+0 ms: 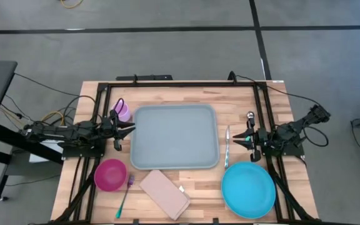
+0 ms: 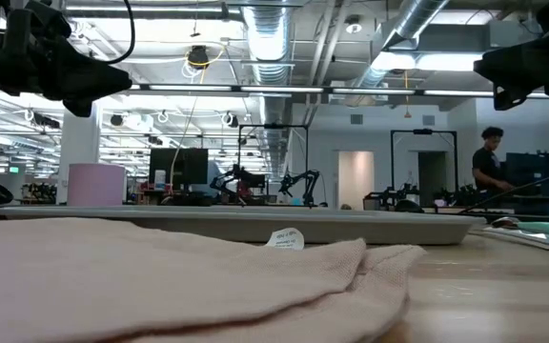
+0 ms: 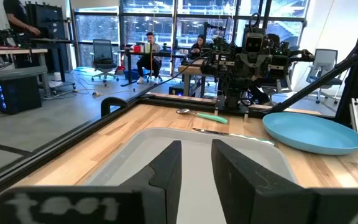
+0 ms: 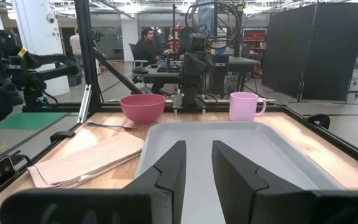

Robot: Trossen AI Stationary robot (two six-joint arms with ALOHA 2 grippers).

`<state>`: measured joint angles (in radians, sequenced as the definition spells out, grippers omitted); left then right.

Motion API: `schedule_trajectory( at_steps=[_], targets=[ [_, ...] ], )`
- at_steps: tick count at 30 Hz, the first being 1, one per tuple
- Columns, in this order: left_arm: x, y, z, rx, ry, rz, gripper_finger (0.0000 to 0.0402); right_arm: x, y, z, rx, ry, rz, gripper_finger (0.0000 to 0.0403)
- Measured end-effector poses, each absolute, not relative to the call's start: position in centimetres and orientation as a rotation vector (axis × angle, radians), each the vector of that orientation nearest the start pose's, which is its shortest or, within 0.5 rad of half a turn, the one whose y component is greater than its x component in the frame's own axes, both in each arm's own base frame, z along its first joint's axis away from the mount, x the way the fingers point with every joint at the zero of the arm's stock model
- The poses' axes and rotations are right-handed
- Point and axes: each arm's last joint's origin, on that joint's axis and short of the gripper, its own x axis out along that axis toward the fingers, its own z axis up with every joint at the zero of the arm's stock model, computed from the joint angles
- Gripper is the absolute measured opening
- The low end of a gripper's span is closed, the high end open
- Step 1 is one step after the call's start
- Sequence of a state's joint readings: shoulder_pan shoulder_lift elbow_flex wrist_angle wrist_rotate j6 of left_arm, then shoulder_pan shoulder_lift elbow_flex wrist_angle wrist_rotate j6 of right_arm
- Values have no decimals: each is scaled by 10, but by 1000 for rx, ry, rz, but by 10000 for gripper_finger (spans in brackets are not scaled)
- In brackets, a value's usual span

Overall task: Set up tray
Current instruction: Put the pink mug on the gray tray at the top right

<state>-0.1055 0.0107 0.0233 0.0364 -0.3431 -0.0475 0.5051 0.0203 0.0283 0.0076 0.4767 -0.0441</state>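
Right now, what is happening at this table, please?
Nothing is being handled at this moment. The tray lies empty in the middle of the table. The left claw waits at its left edge and the right claw at its right, both slightly open, holding nothing. The bowl, cup, napkin, plate and cutlery lie around the tray.
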Motion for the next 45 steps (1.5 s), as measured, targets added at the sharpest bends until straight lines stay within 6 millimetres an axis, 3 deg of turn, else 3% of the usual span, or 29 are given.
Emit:
schedule_trajectory(
  at_steps=[4,11,22,25,31,36,45],
  targets=[
    [96,0,175,-76,-63,232,77,89,34,172,-36,-15,28,72],
    [96,-2,176,-297,-107,154,77,89,34,172,-36,-14,28,72],
    [91,10,177,-175,-127,614,77,89,33,172,-50,-14,7,72],
    [90,11,175,-172,-114,673,77,89,32,172,-52,-14,-25,72],
    [91,10,176,-196,-123,630,77,89,32,173,-45,-16,-28,72],
    [91,10,176,-165,-113,627,77,89,32,176,236,-61,-20,72],
    [91,10,177,-206,-132,617,77,88,24,192,252,-219,-138,72]
  ],
)
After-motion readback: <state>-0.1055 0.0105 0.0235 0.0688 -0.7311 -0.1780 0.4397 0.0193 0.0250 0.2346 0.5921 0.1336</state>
